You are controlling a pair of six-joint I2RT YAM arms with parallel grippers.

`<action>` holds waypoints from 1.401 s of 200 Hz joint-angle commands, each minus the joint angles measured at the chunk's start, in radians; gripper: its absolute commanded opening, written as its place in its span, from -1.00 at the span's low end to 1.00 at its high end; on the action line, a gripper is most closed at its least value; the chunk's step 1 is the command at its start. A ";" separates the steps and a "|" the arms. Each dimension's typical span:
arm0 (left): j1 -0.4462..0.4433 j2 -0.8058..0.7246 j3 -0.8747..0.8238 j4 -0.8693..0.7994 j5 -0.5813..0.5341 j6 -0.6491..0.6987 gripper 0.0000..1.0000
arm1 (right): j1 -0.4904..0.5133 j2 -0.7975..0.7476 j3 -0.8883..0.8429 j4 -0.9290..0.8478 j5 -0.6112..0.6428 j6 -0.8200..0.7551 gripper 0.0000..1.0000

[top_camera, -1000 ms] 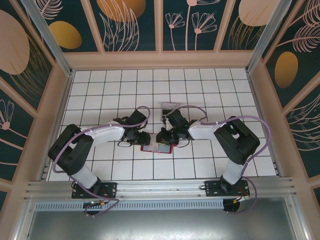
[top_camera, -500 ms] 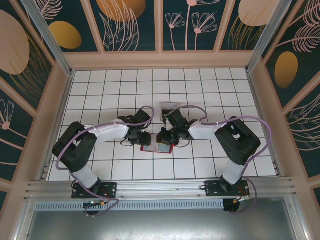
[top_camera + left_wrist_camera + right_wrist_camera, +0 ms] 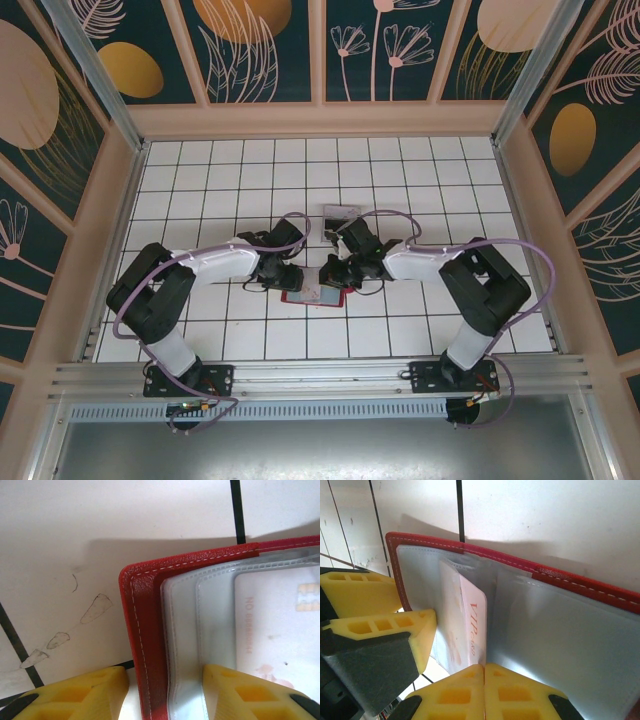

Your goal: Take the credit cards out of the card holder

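Since a second ago, from above, the right arm's elbow has swung out toward the right wall and its wrist has drawn back a little to the right. The left arm's forearm has slid a little rightward too. The wallet itself has not moved: it lies open on the table (image 3: 200, 180), just in front of the two bases and between the two grippers. The right gripper (image 3: 330, 272) has closed further in that time.

From above, the left gripper (image 3: 287, 276) sits at the wallet's left edge and the right gripper at its top, but I cannot read either pair of jaws there.

The wrist views settle it. On the left wrist, the left gripper (image 3: 165, 672) has its jaws spread across the wallet's red stitched edge (image 3: 142, 630). One finger (image 3: 75, 695) sits off on the tile and the other (image 3: 250, 690) on the clear sleeves (image 3: 180, 630), where a pale card (image 3: 280, 625) with a gold chip lies tucked.

On the right wrist, the right gripper (image 3: 484, 667) has its jaws pressed together at the near edge of a card (image 3: 472, 625) printed "VIP", which stands tilted up out of the grey inside. I cannot tell whether that edge is caught between them. The left fingers (image 3: 385, 625) show at the wallet's far side.
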 commanded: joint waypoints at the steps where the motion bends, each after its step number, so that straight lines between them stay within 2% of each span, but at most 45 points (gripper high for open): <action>1: 0.018 0.090 -0.067 -0.112 -0.158 0.022 -0.06 | -0.009 -0.050 -0.016 -0.053 0.042 -0.034 -0.86; 107: 0.016 0.018 -0.069 -0.083 -0.077 0.013 -0.09 | -0.059 -0.181 0.042 -0.261 0.145 -0.130 -0.91; 134: 0.016 -0.045 -0.069 -0.078 -0.052 0.010 -0.11 | -0.079 -0.190 0.082 -0.302 0.166 -0.166 -0.92; 175: 0.017 -0.086 -0.040 -0.093 -0.098 -0.004 -0.11 | -0.089 -0.184 0.169 -0.384 0.227 -0.255 -0.97; 219: 0.017 -0.136 -0.015 -0.054 -0.055 -0.012 -0.08 | -0.087 -0.214 0.253 -0.431 0.229 -0.514 -1.00; 249: 0.017 -0.150 -0.012 -0.049 -0.043 -0.017 -0.08 | -0.091 -0.179 0.364 -0.541 0.344 -0.710 -1.00; 280: 0.016 -0.154 -0.020 -0.038 -0.058 -0.008 -0.06 | -0.093 -0.168 0.445 -0.589 0.417 -0.995 -1.00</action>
